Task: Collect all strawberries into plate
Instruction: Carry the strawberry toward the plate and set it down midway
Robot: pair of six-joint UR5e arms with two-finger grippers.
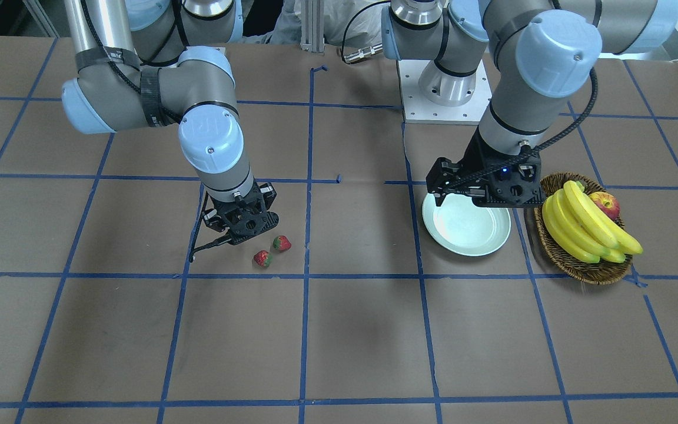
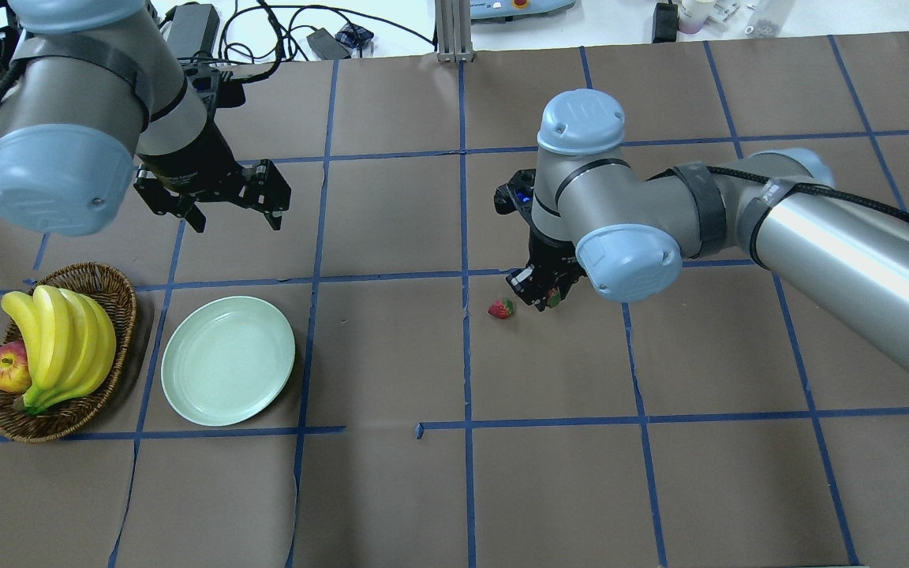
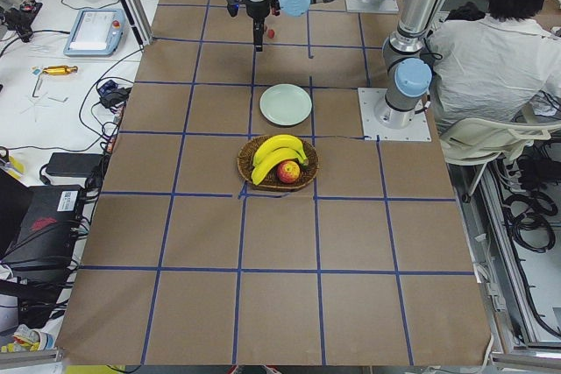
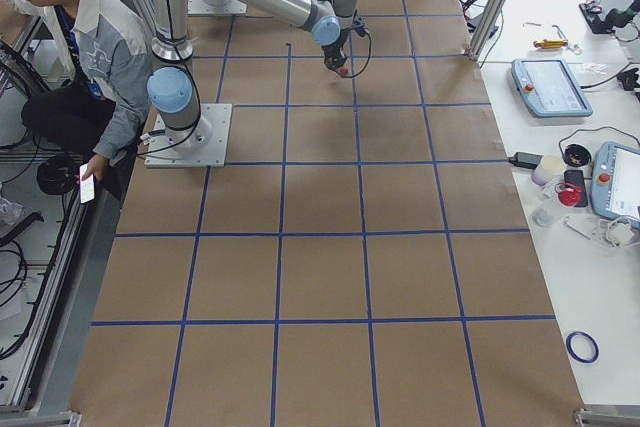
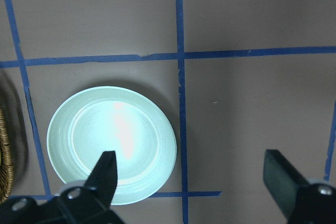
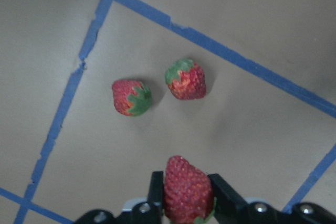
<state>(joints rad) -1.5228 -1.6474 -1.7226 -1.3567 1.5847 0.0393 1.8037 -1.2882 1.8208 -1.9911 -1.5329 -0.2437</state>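
Right wrist-mounted view: the right gripper (image 6: 185, 178) has its fingers (image 6: 155, 183) drawn in narrow around the held strawberry (image 6: 187, 195), gripping it on both sides. That berry is clear of the brown counter (image 6: 252, 124). Farther out, the left strawberry (image 6: 131, 98) and the right strawberry (image 6: 185, 80) lie on the counter, just beside each other but not touching, near a blue tape line (image 6: 236, 61).

In the overhead exterior view the pale green plate (image 2: 227, 360) sits well apart from the berries, to their left. The left gripper (image 2: 237, 224) hangs over the plate's edge, its fingers (image 5: 106, 169) spread wide. Just left of the plate, a wicker basket (image 2: 121, 296) holds bananas (image 2: 60, 339) and an apple (image 2: 6, 369).
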